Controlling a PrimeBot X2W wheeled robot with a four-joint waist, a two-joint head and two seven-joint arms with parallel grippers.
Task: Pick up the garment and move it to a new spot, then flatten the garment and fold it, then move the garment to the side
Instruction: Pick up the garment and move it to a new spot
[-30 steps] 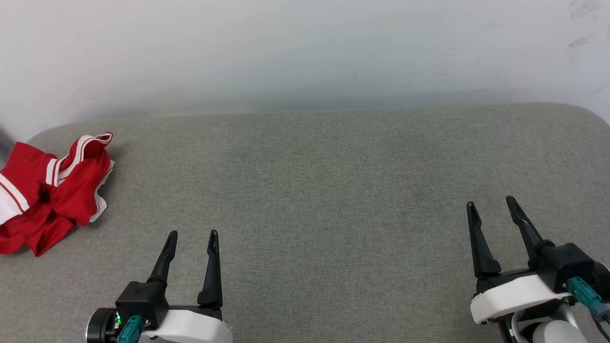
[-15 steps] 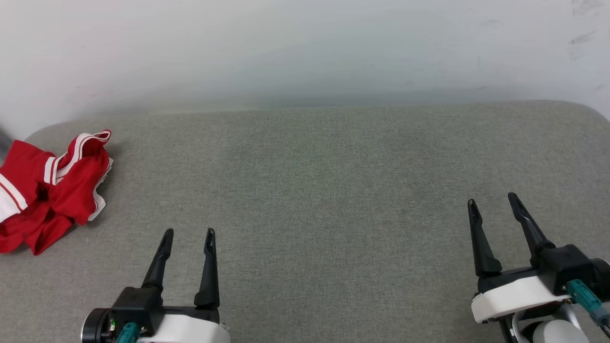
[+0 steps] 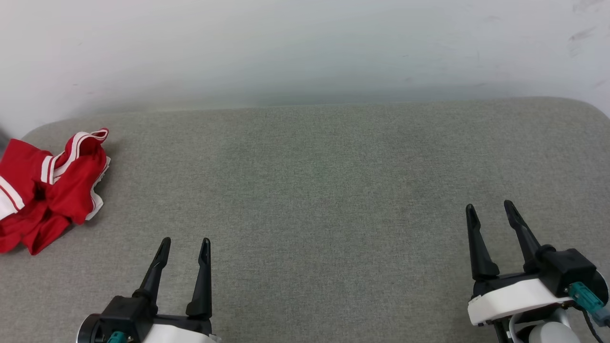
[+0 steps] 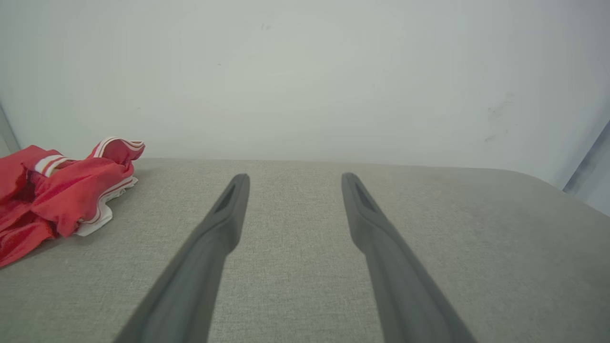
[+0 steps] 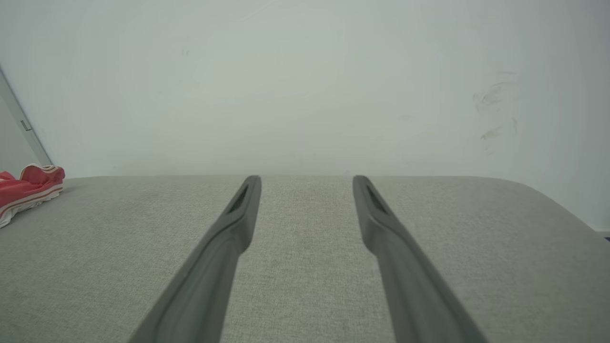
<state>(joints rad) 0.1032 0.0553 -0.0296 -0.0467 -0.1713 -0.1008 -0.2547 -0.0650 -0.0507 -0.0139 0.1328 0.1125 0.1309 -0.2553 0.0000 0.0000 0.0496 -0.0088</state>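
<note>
Sliding lower in the head view, the left gripper [image 3: 185,243] is hanging wide open over the grey cushion [image 3: 310,190]; the right gripper [image 3: 490,206] is gaping too. The crumpled red shirt [image 3: 52,190] is lying far left, apart from both. In the left wrist view, the shirt [image 4: 62,200] is sitting left of the fingers. In the right wrist view, it is peeking in at the left edge.

The flat grey-green woven fabric surface [image 3: 324,190] gives open passage across its middle and right, bounded behind by the pale wall [image 3: 305,47], with the crumpled red-and-white jersey garment [image 3: 52,186] heaped at far left.
</note>
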